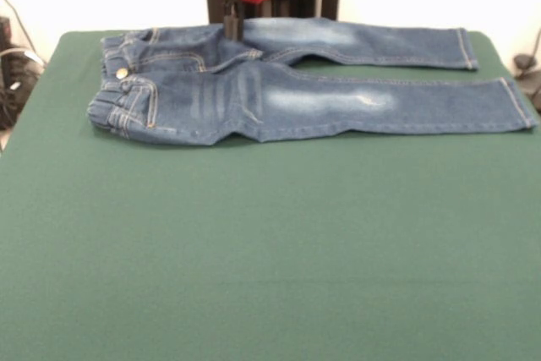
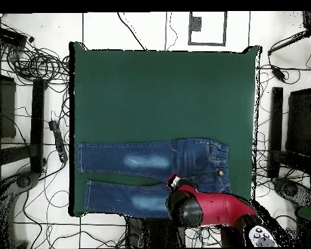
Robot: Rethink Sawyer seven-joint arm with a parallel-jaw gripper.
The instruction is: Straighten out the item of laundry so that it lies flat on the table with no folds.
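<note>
Denim: we see a small pair of blue jeans (image 1: 279, 90) with orange stitching, pale faded patches on both thighs and a brass button at the waist.
Waistband: we find it gathered and bunched, with small ridges at the end of the jeans, on the left in the front view.
Legs: both run sideways across the table (image 1: 254, 251), roughly parallel, with a narrow strip of green showing between them below the crotch.
Lie of the cloth: we read the legs as mostly flat; the hip and crotch area shows creases and looks slightly rumpled.
Place: we see the jeans along the edge of the table nearest the robot, filling most of its width there, while the rest of the dark green top is bare.
Hems: the cuff of the nearer leg in the front view reaches close to the table's right edge; the other cuff stops a little short of it.
Tool: we see the tool (image 1: 232, 23) under the red and black arm (image 2: 210, 207), above the jeans near the crotch, over the leg nearest the robot.
Tool state: it looks together, but we cannot tell whether it is clamped on the cloth.
Surroundings: cables (image 2: 38, 65) lie on the floor around the table in the overhead view.
</note>
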